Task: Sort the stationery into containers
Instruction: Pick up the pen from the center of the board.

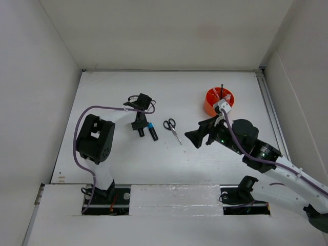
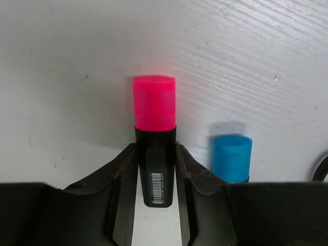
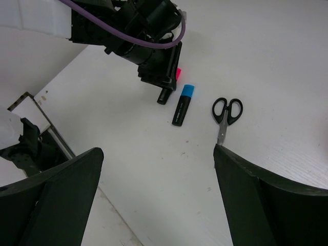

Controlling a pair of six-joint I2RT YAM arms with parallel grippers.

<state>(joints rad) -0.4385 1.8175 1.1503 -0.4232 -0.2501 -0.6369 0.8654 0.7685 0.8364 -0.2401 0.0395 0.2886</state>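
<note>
The pink-capped highlighter (image 2: 154, 108) lies at the left middle of the white table (image 1: 118, 164), its black barrel caught between the two fingers of the left gripper (image 2: 156, 151). The jaws press against both sides of the barrel just below the cap, and the pink cap sticks out past the fingertips. Whether the highlighter still rests on the surface or is just clear of it cannot be told. Just beside it, roughly parallel and untouched, lies the blue-capped highlighter (image 2: 232, 158). A little further right, apart from both highlighters, the black-handled scissors (image 1: 172, 129) lie flat with the blades closed and the handle loops toward the far side. The round orange organiser (image 1: 210, 106) stands well apart at the far right of the table, with a thin dark pen (image 1: 222, 89) upright inside it. The right gripper (image 3: 158, 154) hangs above the table between the scissors and the organiser, its jaws spread wide and holding nothing.
</note>
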